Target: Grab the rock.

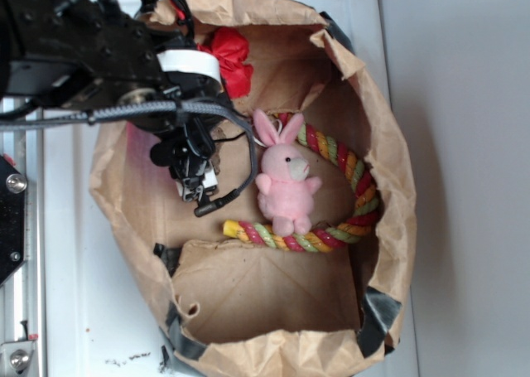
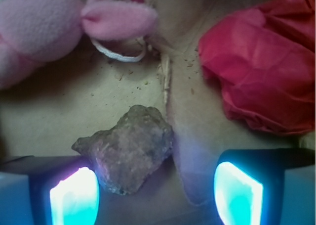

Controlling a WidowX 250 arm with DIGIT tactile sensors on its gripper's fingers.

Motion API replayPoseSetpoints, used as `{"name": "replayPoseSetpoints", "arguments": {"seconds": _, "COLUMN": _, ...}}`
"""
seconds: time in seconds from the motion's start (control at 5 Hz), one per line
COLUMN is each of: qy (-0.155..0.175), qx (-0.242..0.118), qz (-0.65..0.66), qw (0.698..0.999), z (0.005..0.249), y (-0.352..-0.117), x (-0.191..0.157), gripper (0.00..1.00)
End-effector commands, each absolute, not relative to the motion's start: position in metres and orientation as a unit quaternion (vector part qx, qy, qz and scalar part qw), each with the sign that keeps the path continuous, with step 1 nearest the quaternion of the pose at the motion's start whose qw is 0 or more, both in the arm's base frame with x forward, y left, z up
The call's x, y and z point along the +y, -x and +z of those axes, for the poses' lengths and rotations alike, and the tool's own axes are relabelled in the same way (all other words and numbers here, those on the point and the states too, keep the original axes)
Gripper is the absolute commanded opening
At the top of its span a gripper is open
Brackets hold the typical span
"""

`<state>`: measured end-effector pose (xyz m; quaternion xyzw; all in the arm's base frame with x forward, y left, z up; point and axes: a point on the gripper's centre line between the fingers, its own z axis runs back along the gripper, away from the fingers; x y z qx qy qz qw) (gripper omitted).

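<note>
**Q:** What's seen in the wrist view, going left to right?

**A:** At the top left the pink bunny (image 2: pixel 34 32) is seen, fuzzy head with one black eye, an ear flopped out to the right and a white loop of string (image 2: pixel 121 54) lying just under that ear. Below, the left finger (image 2: pixel 74 198) of the gripper (image 2: pixel 155 195) is lit up cyan. The rock (image 2: pixel 127 153) is found just right of it: a small lumpy stone, brown-grey with a reddish tint, rough and mottled, with a pointed bit sticking out to the left and a broader humped top. It's sat on the brown paper floor, and its lower left edge is overlapped by, or touching, the left finger; which one can't be told. Then a stretch of bare paper, then the right finger (image 2: pixel 239 195), well clear of the rock. So the jaws are spread wide, nothing clamped, with the rock between them but pushed to the left side. The red crumpled paper (image 2: pixel 261 62) is seen at the top right.

**Q:** And the exterior view?

**A:** The black arm (image 1: pixel 91 54) is reached in from the left into the paper bag (image 1: pixel 389 145). The rock itself is hidden under the gripper (image 1: pixel 197 190). The bunny (image 1: pixel 286 182) is laid to the right of the gripper, on a striped rope ring (image 1: pixel 360 199).
</note>
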<state>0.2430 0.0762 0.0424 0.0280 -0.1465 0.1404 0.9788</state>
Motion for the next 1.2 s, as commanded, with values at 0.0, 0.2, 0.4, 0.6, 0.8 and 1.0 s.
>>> {"name": "replayPoseSetpoints", "arguments": {"seconds": 0.0, "qy": -0.039, "qx": -0.170, "qz": 0.155, "qw": 0.972, "z": 0.064, "y": -0.243, "x": 0.065, "gripper": 1.00}}
{"name": "replayPoseSetpoints", "arguments": {"seconds": 0.2, "qy": -0.037, "qx": -0.171, "qz": 0.156, "qw": 0.972, "z": 0.064, "y": -0.243, "x": 0.060, "gripper": 1.00}}
{"name": "replayPoseSetpoints", "arguments": {"seconds": 0.4, "qy": -0.040, "qx": -0.173, "qz": 0.157, "qw": 0.972, "z": 0.063, "y": -0.245, "x": 0.058, "gripper": 1.00}}
{"name": "replayPoseSetpoints", "arguments": {"seconds": 0.6, "qy": -0.043, "qx": -0.171, "qz": 0.166, "qw": 0.970, "z": 0.060, "y": -0.253, "x": 0.055, "gripper": 1.00}}
{"name": "replayPoseSetpoints", "arguments": {"seconds": 0.8, "qy": -0.046, "qx": -0.171, "qz": 0.171, "qw": 0.969, "z": 0.059, "y": -0.260, "x": 0.049, "gripper": 1.00}}
{"name": "replayPoseSetpoints", "arguments": {"seconds": 1.0, "qy": -0.050, "qx": -0.174, "qz": 0.172, "qw": 0.968, "z": 0.058, "y": -0.263, "x": 0.044, "gripper": 1.00}}
